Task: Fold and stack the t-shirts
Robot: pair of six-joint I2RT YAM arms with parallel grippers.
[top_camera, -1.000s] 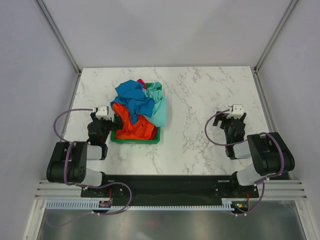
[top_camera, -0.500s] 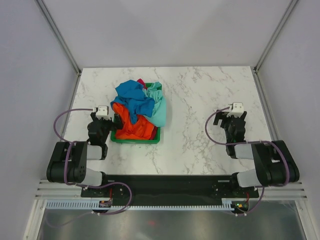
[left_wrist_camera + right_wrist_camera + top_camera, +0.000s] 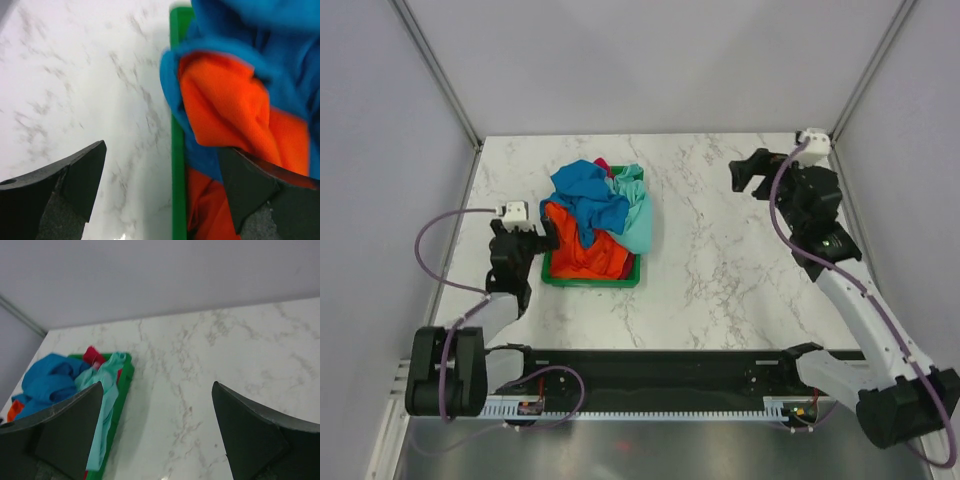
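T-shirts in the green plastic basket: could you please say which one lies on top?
The bright blue cloth t-shirt: it drapes over the orange-red one, the mint-green one beside it.

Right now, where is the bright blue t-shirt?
In the top view, the blue t-shirt tops the pile in the green basket, left of centre, overlapping the orange-red shirt, beside the mint-green shirt.

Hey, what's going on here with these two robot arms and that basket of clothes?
The job is folding and stacking the t-shirts, and nothing is folded yet. They sit crumpled in a green basket on the marble table, blue on top, orange-red and mint-green around it. The left gripper is open at the basket's left edge, holding nothing. The right gripper, also open and empty, hovers over the table's far right, facing the pile.
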